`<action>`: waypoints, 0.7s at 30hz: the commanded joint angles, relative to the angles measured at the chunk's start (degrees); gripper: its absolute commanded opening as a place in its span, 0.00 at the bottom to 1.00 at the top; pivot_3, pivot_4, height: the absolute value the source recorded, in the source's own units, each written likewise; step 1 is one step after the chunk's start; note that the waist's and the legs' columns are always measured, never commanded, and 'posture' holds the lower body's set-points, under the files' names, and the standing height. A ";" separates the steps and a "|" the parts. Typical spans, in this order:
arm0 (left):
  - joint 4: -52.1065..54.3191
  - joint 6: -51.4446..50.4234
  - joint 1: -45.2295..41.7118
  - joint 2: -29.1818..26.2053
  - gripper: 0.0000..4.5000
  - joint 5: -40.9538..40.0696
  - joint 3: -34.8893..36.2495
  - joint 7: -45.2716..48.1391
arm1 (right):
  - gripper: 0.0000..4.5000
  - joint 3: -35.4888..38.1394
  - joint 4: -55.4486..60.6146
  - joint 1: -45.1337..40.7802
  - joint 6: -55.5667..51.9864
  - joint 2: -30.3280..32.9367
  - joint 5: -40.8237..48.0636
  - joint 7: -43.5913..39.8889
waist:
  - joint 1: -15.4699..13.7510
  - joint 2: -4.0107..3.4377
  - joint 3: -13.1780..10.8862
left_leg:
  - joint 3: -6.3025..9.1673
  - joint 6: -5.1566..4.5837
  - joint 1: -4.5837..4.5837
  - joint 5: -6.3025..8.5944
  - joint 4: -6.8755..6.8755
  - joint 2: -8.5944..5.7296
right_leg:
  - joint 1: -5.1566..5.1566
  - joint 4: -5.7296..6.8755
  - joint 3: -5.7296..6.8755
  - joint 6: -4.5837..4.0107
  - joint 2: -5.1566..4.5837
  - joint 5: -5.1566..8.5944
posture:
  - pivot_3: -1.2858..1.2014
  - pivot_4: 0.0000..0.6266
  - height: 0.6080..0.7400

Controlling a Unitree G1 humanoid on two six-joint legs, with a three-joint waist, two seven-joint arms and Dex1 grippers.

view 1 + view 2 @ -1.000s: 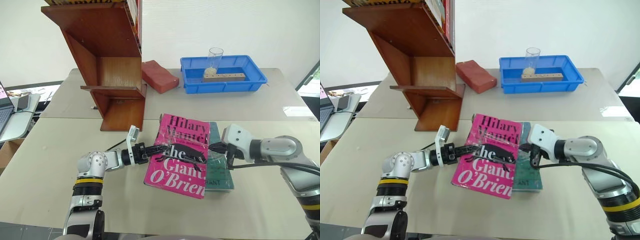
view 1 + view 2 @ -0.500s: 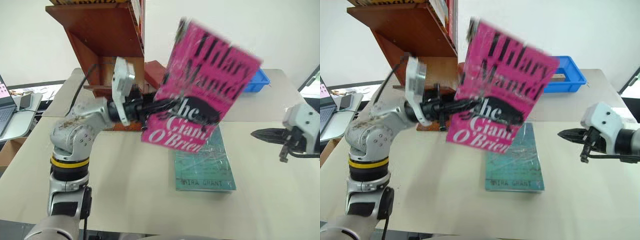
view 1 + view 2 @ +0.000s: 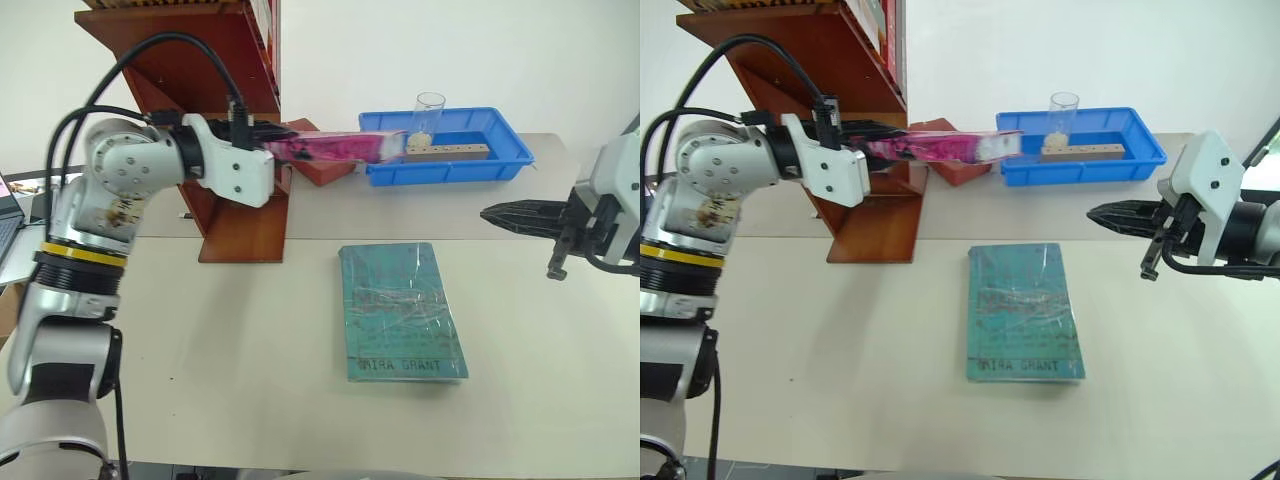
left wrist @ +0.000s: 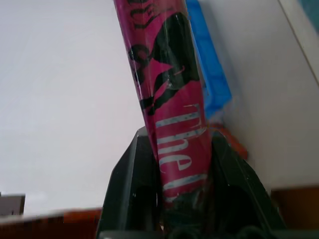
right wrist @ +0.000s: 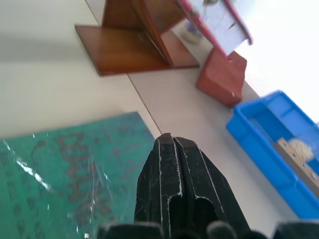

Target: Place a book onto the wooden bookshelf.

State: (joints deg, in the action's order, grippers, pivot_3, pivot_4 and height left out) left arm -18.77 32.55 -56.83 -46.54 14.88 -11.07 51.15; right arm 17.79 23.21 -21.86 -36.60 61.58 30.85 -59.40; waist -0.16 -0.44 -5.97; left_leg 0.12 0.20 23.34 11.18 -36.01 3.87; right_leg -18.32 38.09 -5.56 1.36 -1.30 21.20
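Observation:
The pink book (image 3: 335,147) hangs in the air, turned almost flat so I see it edge-on, just to the right of the wooden bookshelf (image 3: 215,70) at mid-tier height. My left gripper (image 3: 285,140) is shut on the book's near end; in the left wrist view both black fingers (image 4: 132,189) clamp the pink cover (image 4: 169,99). My right gripper (image 3: 492,213) is shut and holds nothing. It hovers above the table at the right, pointing left, apart from the book. The shelf's upper tier holds standing books.
A teal-green book (image 3: 402,310) lies flat mid-table. Behind it a blue tray (image 3: 500,150) holds a glass (image 3: 430,112) and a wooden block (image 3: 450,152). A red-brown block (image 5: 222,74) sits by the shelf's foot. A laptop (image 3: 5,215) stands far left.
My left arm has lifted the book from above the teal one and rolled it from cover-up to edge-on beside the shelf. My right gripper has left the book's edge and risen to the right.

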 commanded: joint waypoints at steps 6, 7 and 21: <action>-2.02 -1.91 -1.78 -5.25 0.15 6.77 0.46 -1.92 | 0.00 -5.19 -1.07 -9.66 -0.32 -2.63 1.92 2.59 | -0.66 -0.03 -0.05 | -0.01 -0.01 0.03 0.00 -0.04 0.03 | -0.04 0.05 0.05 0.14 -0.01 0.02 | 0.52 0.24 0.31; -1.71 -3.15 -1.17 -5.60 0.15 7.00 0.53 -1.52 | 0.00 -5.71 -1.48 -10.20 -0.13 -2.78 1.81 2.66 | -0.60 -0.03 -0.05 | -0.02 -0.01 0.03 0.00 -0.05 0.05 | -0.07 0.07 0.07 0.16 -0.02 0.03 | 0.52 0.24 0.31; 4.58 -15.12 5.75 -7.60 0.68 4.56 2.00 4.05 | 0.00 -7.87 -2.36 -11.72 0.44 -4.31 1.67 3.67 | -0.18 -0.01 -0.06 | -0.07 -0.13 0.23 -0.08 0.01 0.09 | -0.87 0.87 0.06 0.04 0.03 -0.04 | 0.52 0.24 0.31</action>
State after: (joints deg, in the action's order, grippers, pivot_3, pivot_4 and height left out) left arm -15.54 18.90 -51.12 -52.78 20.40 -11.00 54.76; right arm 9.40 20.22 -31.64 -36.99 57.36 32.65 -56.18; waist -0.34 -0.45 -6.04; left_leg 0.05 0.07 23.53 11.10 -35.99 3.96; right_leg -19.19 38.96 -5.50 1.40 -1.27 21.17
